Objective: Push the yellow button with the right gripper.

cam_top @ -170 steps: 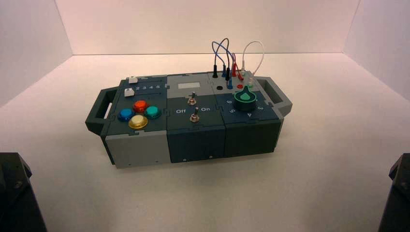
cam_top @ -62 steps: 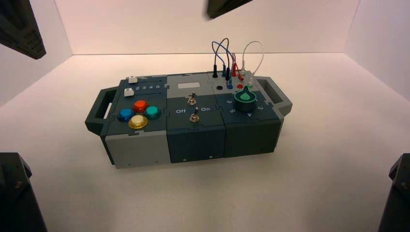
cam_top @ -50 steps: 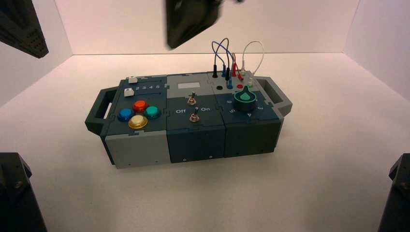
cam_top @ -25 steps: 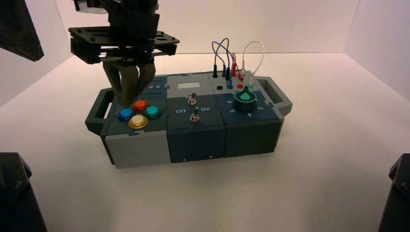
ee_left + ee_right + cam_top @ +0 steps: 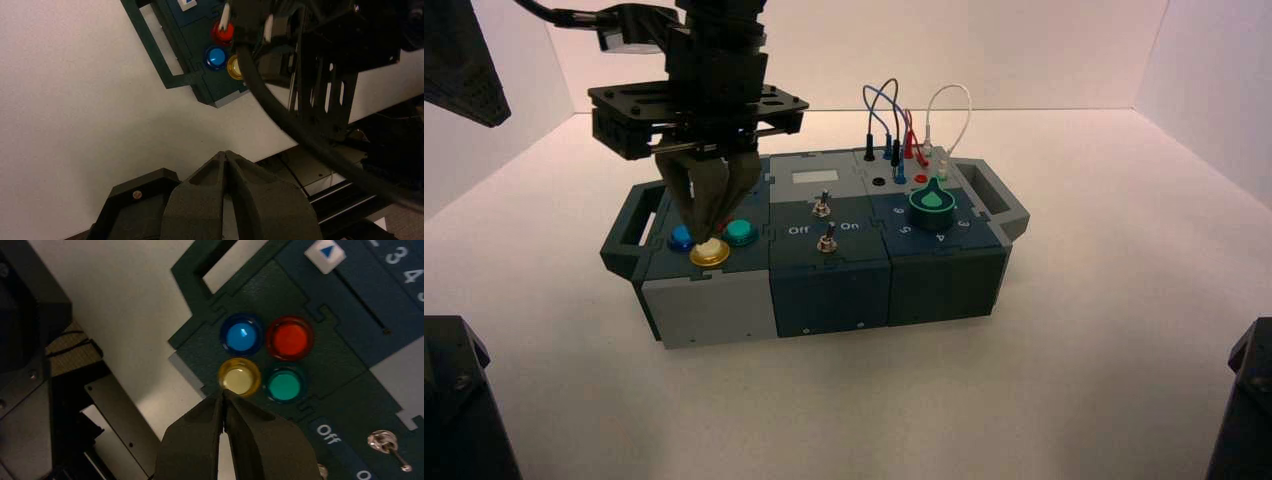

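Hanging fingers-together over the yellow button (image 5: 239, 376), the right end effector (image 5: 223, 396) hides the red button (image 5: 290, 338) from above.

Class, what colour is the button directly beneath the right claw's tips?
Amber-yellow with a paler centre: the yellow button under the right claw, clearest in the right wrist view.

A dark teal and grey box (image 5: 824, 280) is standing on a white table (image 5: 1074, 380), with a handle (image 5: 629, 225) sticking out at its left end and another handle (image 5: 994, 195) at its right end. On the left part of its top, a blue button (image 5: 241, 336), a red button (image 5: 290, 338) and a green button (image 5: 284, 385) are sitting close together, and a white slider cap with a blue triangle (image 5: 325, 254) is lying beside a numbered scale. In the middle, two toggle switches (image 5: 824, 222) are standing near the words "Off" and "On". At the right, a green knob (image 5: 931, 203) is sitting before looping wires (image 5: 904, 115), probably plugged into sockets.
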